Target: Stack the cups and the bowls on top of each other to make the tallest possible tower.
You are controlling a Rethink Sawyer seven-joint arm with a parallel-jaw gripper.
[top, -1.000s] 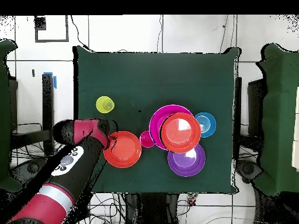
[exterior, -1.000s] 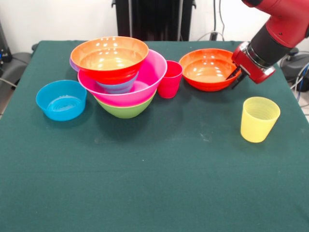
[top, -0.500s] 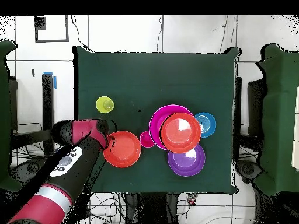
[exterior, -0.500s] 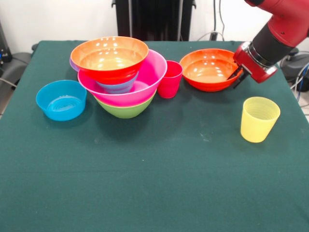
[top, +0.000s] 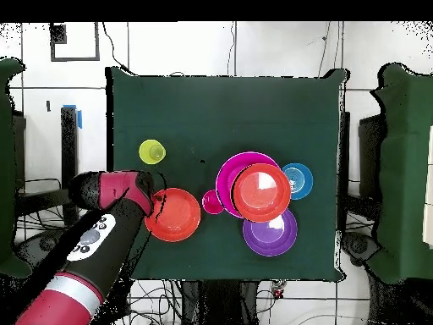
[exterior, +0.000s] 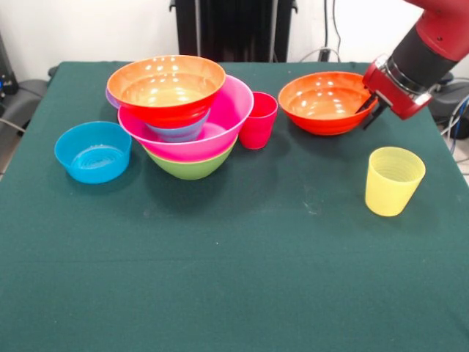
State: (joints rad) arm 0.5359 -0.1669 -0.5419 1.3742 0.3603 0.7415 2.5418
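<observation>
From the front, the gripper (exterior: 368,110) pinches the rim of the loose orange bowl (exterior: 326,103), one dark finger inside the wall and one outside, closed on the edge nearest the yellow cup (exterior: 394,180). The bowl looks tipped, its gripped side slightly raised, though whether its base has left the green table (exterior: 242,279) is hard to tell. Taking the red cup (exterior: 258,119) as landmark: the gripped bowl sits just beside it on one side, and the tower (exterior: 183,117) touches or nearly touches it on the other. That tower is green bowl at the bottom, big pink bowl above, a blue-purple one nested inside, and a second orange bowl on top, already leaning. A blue bowl (exterior: 93,151) stands just beyond the tower.

A one-sided rim pinch on glossy plastic is the main risk: the bowl may swing or slip out. Carried low, it could clip the red cup and jolt the tower.

From overhead, the gripper (top: 156,199) meets the loose orange bowl (top: 173,214) at the edge away from the red cup (top: 212,201). A purple bowl (top: 271,233) lies partly under the tower (top: 258,188), so a heavy placement may topple the already tilted stack.
</observation>
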